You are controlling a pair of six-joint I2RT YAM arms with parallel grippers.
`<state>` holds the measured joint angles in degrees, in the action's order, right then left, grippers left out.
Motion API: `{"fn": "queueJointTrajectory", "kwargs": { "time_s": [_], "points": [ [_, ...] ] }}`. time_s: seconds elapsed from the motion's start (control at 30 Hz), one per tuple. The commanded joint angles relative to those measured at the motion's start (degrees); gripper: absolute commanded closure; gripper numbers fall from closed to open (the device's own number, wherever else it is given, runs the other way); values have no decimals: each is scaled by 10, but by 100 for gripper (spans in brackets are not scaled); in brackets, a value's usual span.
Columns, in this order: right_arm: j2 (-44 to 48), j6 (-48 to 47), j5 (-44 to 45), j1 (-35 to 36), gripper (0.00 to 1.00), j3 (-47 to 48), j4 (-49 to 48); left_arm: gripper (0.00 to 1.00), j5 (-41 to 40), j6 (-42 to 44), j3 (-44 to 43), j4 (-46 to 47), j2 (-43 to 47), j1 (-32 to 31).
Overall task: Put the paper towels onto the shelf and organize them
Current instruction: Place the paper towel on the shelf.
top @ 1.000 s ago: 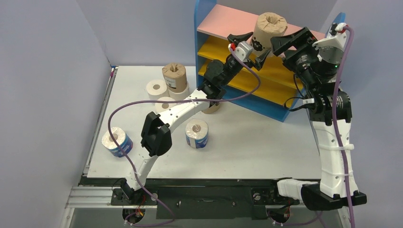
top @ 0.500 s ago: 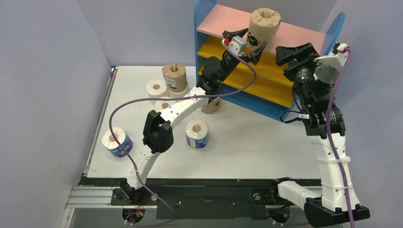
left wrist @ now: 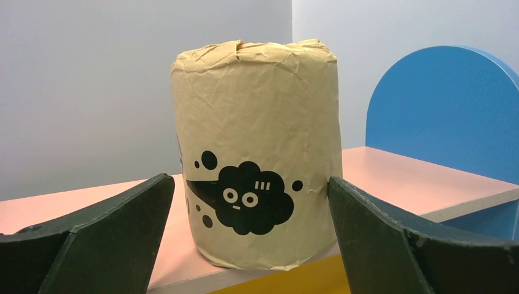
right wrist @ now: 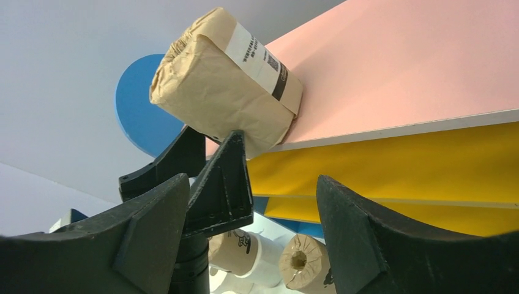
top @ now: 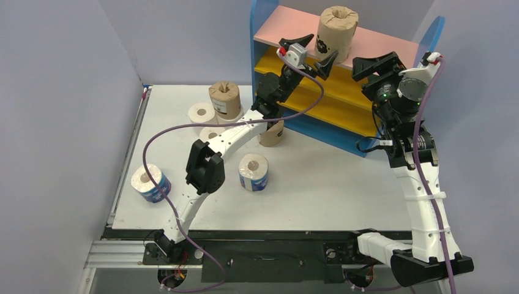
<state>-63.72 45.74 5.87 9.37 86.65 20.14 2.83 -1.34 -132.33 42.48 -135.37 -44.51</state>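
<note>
There it was: 1 brown-wrapped roll [top: 335, 30] stood upright on the pink top board [top: 385, 48] of the shelf [top: 262, 37], close to the board's front edge, with its black cloud-face print turned toward the left arm [top: 245, 131]. The left jaws were spread wide, 1 finger [left wrist: 110, 239] flanking each side of the roll's lower half and gripping nothing. From the wrist view I could not tell whether the tips grazed the wrapper. Over on the other side, the right jaws hung released and empty near the shelf's front, toward its right end, with nothing between them but a view of the roll and the yellow board [top: 349, 86] beneath it. Down on the surface [top: 324, 184], more rolls stood about. Another brown roll [top: 224, 97] rose at the back, with a plain white roll [top: 201, 113] just beside it. A white roll [top: 211, 133] was half hidden by the arm, and a brown roll [top: 271, 133] was tucked behind the arm near the shelf's foot. There were also 2 blue-and-white rolls, 1 [top: 253, 171] mid-surface and the other [top: 150, 182] near the left edge.
</note>
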Motion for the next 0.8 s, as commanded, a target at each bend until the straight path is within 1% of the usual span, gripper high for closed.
{"fn": "queueJointTrajectory", "kwargs": {
  "time_s": [0.0,0.03,0.1,0.23,0.47,0.6,0.77],
  "points": [
    [-8,-5,7,1,29,14,-23,3,-2,-31,-21,33,0,12],
    [-8,-6,6,1,29,14,-24,2,0,-34,-21,33,2,12],
    [-9,-7,6,1,29,17,-23,3,14,-45,-23,32,7,13],
    [-10,-10,5,1,29,24,-18,4,26,-54,-33,17,16,10],
    [-8,-10,0,1,28,23,-13,4,33,-29,-21,4,38,-2],
    [-5,-18,0,4,28,22,-15,4,21,-2,23,6,74,-16],
    [-4,-33,9,13,28,26,-12,4,-2,36,143,56,153,-36]
  ]
}}
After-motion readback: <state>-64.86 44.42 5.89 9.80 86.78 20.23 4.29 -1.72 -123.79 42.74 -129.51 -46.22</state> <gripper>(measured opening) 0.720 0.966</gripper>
